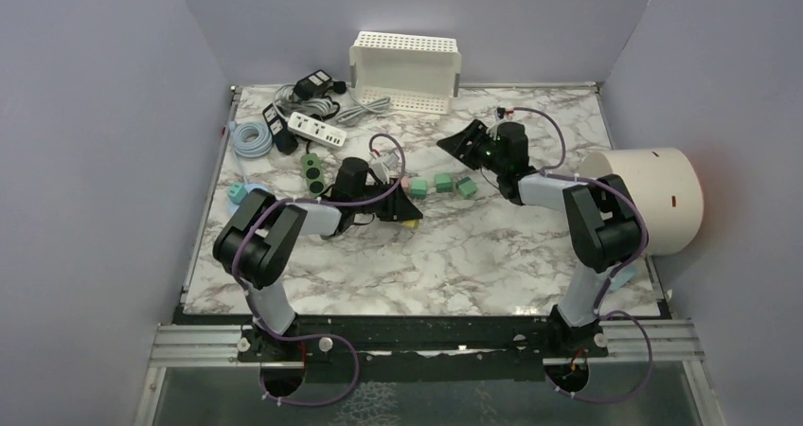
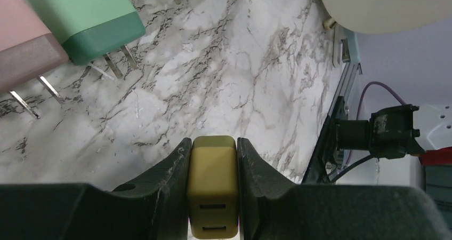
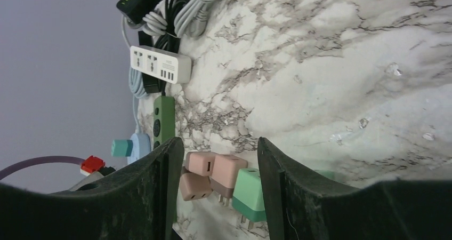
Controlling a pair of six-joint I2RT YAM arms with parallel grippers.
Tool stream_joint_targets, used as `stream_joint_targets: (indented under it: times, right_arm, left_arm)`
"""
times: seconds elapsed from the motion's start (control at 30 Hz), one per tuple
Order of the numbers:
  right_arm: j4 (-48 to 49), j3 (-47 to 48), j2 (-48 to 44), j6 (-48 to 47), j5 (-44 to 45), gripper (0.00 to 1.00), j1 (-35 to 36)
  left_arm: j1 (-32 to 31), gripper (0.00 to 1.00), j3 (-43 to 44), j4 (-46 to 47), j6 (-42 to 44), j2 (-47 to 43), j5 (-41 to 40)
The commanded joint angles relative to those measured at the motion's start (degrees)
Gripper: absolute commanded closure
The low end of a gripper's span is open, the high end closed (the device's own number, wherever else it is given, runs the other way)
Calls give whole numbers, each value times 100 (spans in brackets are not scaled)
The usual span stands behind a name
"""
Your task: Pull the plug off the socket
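l gripper (image 2: pixel 212 145) clamped on yellow plug (image 2: pixel 212 189); r gripper (image 3: pixel 216 149) jaws apart, empty. imo plug looks free: lower flat, release gently, clear of green plug (image 2: pixel 88 21).

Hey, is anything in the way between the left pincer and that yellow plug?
Nothing visible. The left pincer is shut on the yellow plug, gripping it on both sides with no gap.

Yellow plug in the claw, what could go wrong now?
1. The left claw pinches the yellow plug only by its sides, so it might slip out.
2. The pink plug and green plug lie loose ahead, prongs out; a low move could knock them.
3. The open right claw hangs near those plugs, so the arms might bump.
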Motion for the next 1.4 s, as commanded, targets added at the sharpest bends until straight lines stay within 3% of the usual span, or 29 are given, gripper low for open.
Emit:
stream_joint_targets:
  times: [0.0,0.27,0.4,0.47,0.57,0.7,0.87,1.07,1.27,1.37]
  right_arm:
    - [47,-110,-172,-384,77,41,-12]
    - [-167,-60,-270,-721,329,38,-9]
    - [-169,-59,-281,-841,368,36,-15]
    - [-176,-51,-338,-985,389,36,-11]
    - [-265,-2,-587,-1615,595,36,132]
    - [-444,96,-987,-2983,1671,36,1043]
    - [-529,454,-858,-3994,2395,36,2307]
    - [-990,1549,-30,-4518,2571,36,3535]
    - [-1973,2844,1107,-4332,1831,36,3829]
    - [-2462,3406,1542,-4293,1760,36,3869]
  left_arm:
    - [-112,77,225,537,-256,350,45]
    - [-93,47,355,267,-256,529,-99]
    - [-62,19,349,-10,-82,265,-477]
    - [25,12,388,-271,17,-10,-672]
    - [404,10,626,-1041,168,-697,-977]
    - [1454,5,1124,-2545,608,-1544,-1349]
    - [2616,3,1736,-4189,1713,-1372,-1779]
    - [2898,5,1848,-4352,2127,-562,-2267]
    - [2898,18,2248,-4367,2241,256,-2119]
    - [2896,20,2284,-4458,2310,401,-2305]
